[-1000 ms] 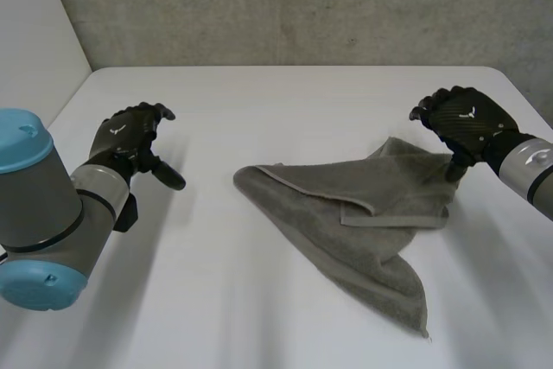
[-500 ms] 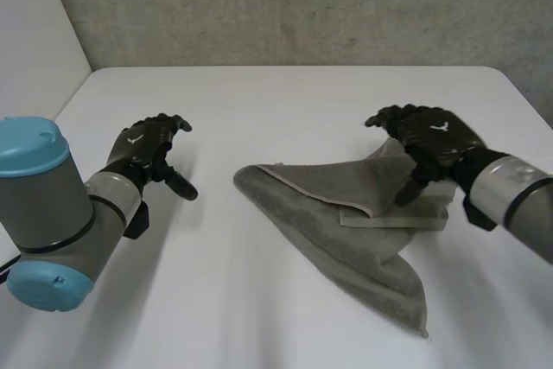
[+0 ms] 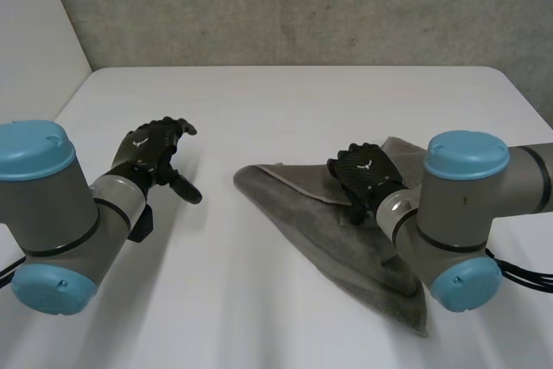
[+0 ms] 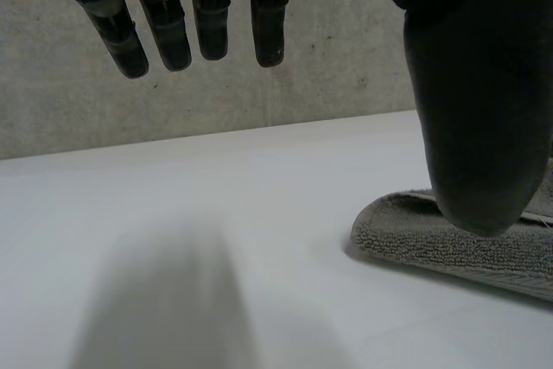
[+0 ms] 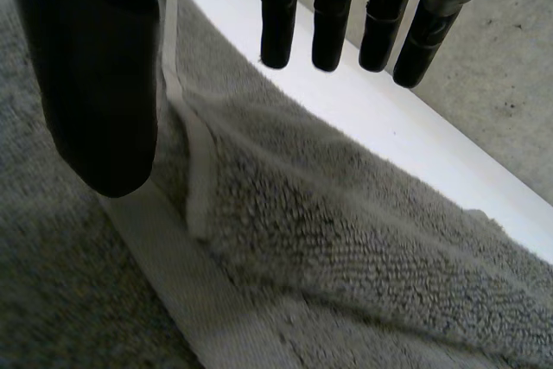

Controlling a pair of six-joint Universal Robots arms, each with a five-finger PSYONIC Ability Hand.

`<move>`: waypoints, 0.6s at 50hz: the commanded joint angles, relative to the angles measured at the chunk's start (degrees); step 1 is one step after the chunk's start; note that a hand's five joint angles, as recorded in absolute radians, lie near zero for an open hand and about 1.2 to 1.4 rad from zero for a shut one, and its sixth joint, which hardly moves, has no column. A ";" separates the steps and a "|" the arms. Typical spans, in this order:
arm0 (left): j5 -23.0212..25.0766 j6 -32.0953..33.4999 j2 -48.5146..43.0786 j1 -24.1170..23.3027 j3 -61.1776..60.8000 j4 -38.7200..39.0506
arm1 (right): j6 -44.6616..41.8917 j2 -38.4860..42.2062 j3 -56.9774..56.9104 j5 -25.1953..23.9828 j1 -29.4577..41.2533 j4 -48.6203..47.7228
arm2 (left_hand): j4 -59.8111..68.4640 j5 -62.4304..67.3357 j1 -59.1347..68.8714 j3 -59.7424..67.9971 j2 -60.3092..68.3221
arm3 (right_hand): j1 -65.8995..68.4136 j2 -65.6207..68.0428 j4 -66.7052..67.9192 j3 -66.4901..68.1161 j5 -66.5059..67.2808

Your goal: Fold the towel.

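Right wrist view: towel (image 5: 363,248) lies beneath straight fingers (image 5: 278,15).

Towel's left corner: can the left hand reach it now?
Probably yes: only bare table lies between the open left hand and the towel corner; the right hand is over its middle.

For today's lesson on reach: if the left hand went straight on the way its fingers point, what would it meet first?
Probably nothing near: the left hand faces bare table, then the wall; the towel lies aside, by its thumb.
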 commanded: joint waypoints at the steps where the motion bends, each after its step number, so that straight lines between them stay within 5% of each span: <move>1: 0.00 0.05 -0.09 -0.08 0.17 0.09 | -1.69 1.43 -0.24 0.18 -0.20 -0.23 | -3.11 -1.91 -4.35 -2.77 -3.36 | 10.58 10.17 -4.37 -2.67 9.44; 8: 0.00 0.84 -1.23 -0.43 1.58 0.00 | -1.86 1.08 -0.33 -0.52 -0.37 -2.25 | -3.11 -1.91 -4.35 -2.77 -3.36 | 53.19 52.78 -4.37 -2.67 52.05; 15: 0.70 5.23 -3.51 -1.48 4.04 0.17 | -1.60 -4.81 2.04 -1.49 -0.63 -2.52 | -3.11 -1.91 -4.35 -2.77 -3.36 | 53.25 52.84 -4.37 -2.67 52.11; 30: 5.89 5.41 -8.35 -3.60 8.00 0.26 | -1.07 -26.25 13.28 -12.39 -2.65 0.55 | -3.11 -1.07 -3.51 -2.77 -2.52 | 53.25 52.84 -4.37 -2.67 52.11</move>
